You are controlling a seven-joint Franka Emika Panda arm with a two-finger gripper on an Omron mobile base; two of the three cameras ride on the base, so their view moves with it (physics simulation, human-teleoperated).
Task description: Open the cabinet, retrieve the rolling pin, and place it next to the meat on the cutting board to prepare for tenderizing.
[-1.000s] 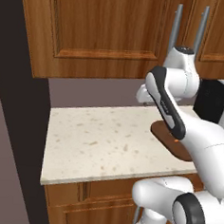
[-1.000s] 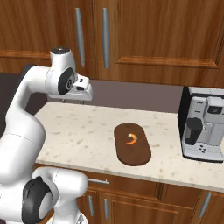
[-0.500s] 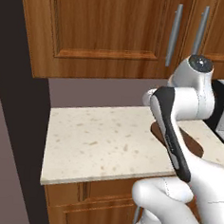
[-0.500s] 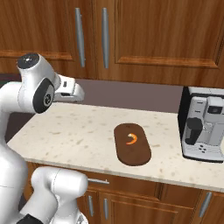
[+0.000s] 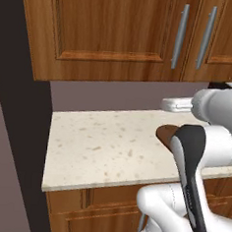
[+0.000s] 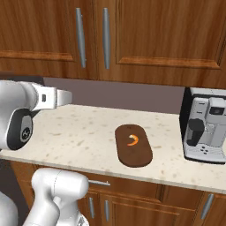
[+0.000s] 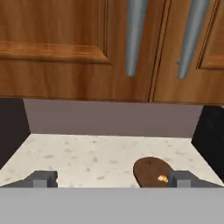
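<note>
Swung lower and further back than half a second ago, toward the base and the camera, white arm with dark joints [image 6: 20, 119] now low at the left of the right base view, wrist stub stretched level over the counter's back edge. Two-finger gripper [image 7: 111, 179] held open, well clear of everything: small grey fingertips [image 7: 41, 179] wide apart at the bottom of the hand view, nothing between them.

Large reddish-brown upper wall cabinet with raised-panel door [image 5: 109, 33] shut, long vertical silver bar handle [image 5: 180, 36] near its right edge; same door [image 7: 57, 48] and handle [image 7: 135, 35] straight ahead in the hand view, high above the fingertips. Neighbouring wall cabinet [image 5: 220, 37] just to the right, likewise shut, with its own bar handle [image 5: 208, 37].

Rolling pin hidden from sight; place cannot be told.

Speckled cream stone countertop [image 6: 84, 137] below, carrying a dark brown elongated oval wooden cutting board [image 6: 133, 145] lying flat, well apart from the gripper. Tiny curved orange crescent of meat [image 6: 133, 140] resting on the board's middle; board [image 7: 151, 171] and meat [image 7: 162, 178] also visible just inside the right fingertip in the hand view. Silver and black coffee machine [image 6: 206, 126] standing at the counter's right end, near the board but apart. Lower wooden cabinets [image 6: 132, 203] beneath the countertop.
</note>
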